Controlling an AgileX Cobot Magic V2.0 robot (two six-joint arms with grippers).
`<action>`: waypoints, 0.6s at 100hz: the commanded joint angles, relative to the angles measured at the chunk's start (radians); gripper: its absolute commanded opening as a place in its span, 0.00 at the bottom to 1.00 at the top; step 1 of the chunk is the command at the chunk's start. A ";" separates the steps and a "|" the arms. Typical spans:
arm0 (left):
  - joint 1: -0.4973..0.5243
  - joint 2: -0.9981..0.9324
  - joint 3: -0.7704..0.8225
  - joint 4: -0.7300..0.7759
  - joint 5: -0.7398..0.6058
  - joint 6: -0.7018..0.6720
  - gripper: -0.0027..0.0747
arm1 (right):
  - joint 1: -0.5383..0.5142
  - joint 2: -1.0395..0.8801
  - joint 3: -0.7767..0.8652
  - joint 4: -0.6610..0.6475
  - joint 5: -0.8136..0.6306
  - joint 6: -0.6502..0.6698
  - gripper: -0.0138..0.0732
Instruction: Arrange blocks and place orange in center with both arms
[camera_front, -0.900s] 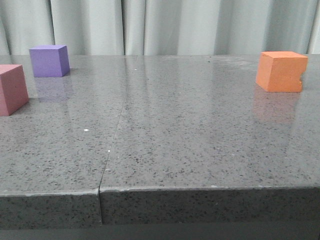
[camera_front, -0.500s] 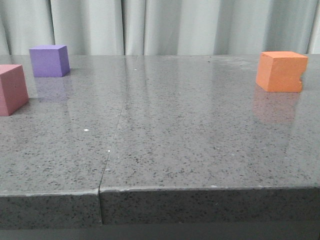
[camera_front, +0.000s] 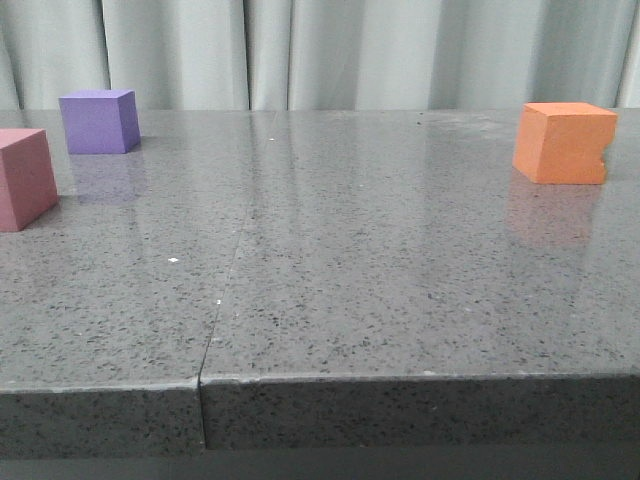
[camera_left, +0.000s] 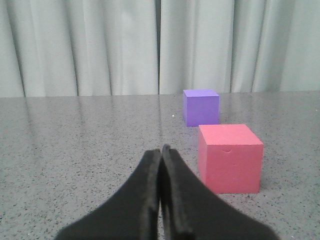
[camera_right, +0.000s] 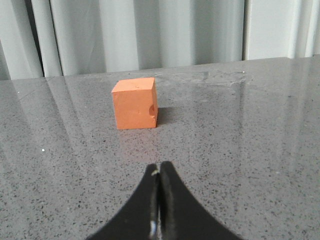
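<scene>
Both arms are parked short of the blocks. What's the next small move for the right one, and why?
Probably open the right gripper before advancing. Its fingers are pressed together, and the orange cube sits ahead of it, untouched, far to the right on the table. Shut fingers would only shove it.

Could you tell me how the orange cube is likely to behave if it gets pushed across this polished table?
The orange cube sits flat on a square face, so it should slide, not roll. The table looks glossy, so it probably slides easily. Its matte, foam-like surface and notched edge suggest it is light and slightly soft.
</scene>
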 joint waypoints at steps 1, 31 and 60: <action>-0.007 -0.029 0.040 -0.009 -0.080 -0.002 0.01 | -0.008 -0.019 -0.044 0.002 -0.072 -0.009 0.08; -0.007 -0.029 0.040 -0.009 -0.080 -0.002 0.01 | -0.008 0.068 -0.221 0.002 0.124 -0.009 0.08; -0.007 -0.029 0.040 -0.009 -0.080 -0.002 0.01 | -0.008 0.276 -0.430 0.005 0.290 -0.009 0.08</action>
